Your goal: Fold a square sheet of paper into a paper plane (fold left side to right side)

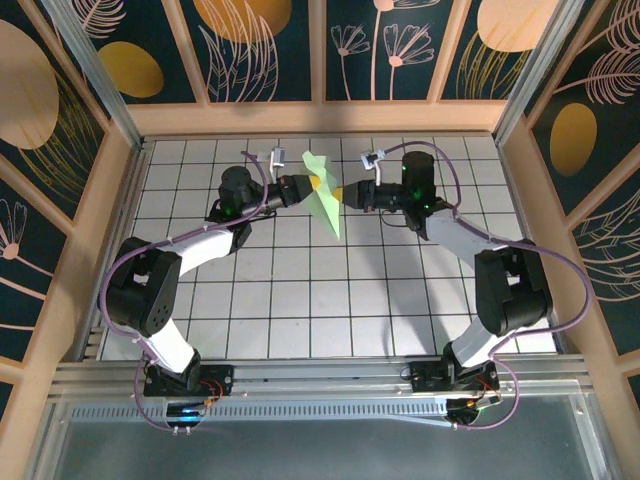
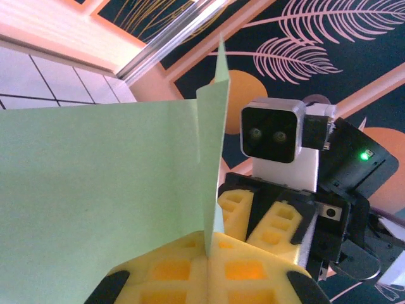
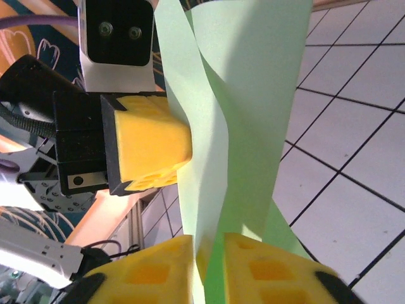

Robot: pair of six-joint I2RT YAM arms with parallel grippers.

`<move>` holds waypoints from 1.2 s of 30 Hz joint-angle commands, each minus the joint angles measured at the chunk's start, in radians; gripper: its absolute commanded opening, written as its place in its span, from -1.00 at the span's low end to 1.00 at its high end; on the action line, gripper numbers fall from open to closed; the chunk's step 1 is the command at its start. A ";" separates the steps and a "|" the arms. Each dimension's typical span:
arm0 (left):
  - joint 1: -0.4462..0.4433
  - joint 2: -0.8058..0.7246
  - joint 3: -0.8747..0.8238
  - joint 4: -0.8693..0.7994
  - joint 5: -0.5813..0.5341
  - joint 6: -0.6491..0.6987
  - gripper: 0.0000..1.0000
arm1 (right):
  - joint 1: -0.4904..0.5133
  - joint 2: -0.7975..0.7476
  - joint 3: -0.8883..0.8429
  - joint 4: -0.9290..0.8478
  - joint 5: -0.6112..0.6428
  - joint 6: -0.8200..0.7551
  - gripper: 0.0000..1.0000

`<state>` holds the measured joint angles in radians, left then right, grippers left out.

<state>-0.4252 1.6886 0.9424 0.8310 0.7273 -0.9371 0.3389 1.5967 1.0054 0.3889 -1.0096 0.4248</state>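
Paper plane (image 1: 325,205), pale green and creased, is hanging above the white grid table (image 1: 300,300) in the upper middle of the top view, with its pointed end aiming toward the lower edge of the frame. You are holding it up between your two arms, which are reaching in from either side and meeting at it.

Your left gripper (image 1: 311,183) is gripping it from the left. In the left wrist view the yellow pads (image 2: 171,272) are pressing together at the bottom of the frame, with a fold of the paper running down into the seam between them. That gripper is closing fully on the paper plane, and a broad flat panel of it is spreading across the left half of that frame.

Your right gripper (image 1: 346,195) is sitting just right of the paper. In the right wrist view its two yellow pads (image 3: 266,272) are standing a little apart at the bottom edge, and the paper is passing down through the narrow gap. Whether either pad is touching the paper, I cannot tell. Across from them, at the left of that frame, the left gripper's yellow block is pinching the paper's edge.
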 commanded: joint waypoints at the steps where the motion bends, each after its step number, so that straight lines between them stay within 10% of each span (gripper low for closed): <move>1: -0.004 -0.007 -0.001 0.083 -0.005 -0.015 -0.91 | -0.015 -0.099 -0.022 -0.018 0.055 -0.038 -0.41; 15: -0.009 -0.006 -0.004 0.105 -0.004 -0.028 -0.92 | -0.015 -0.204 -0.261 0.108 0.074 0.108 0.95; 27: -0.027 -0.009 0.019 0.079 0.008 -0.016 -0.92 | 0.045 -0.064 -0.234 0.400 0.000 0.265 0.89; 36: -0.032 -0.014 0.018 0.072 0.003 -0.011 -0.92 | 0.033 -0.064 -0.189 0.284 0.041 0.191 0.77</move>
<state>-0.4511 1.6886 0.9424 0.8783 0.7227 -0.9558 0.3794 1.5517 0.8001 0.6903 -0.9745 0.6506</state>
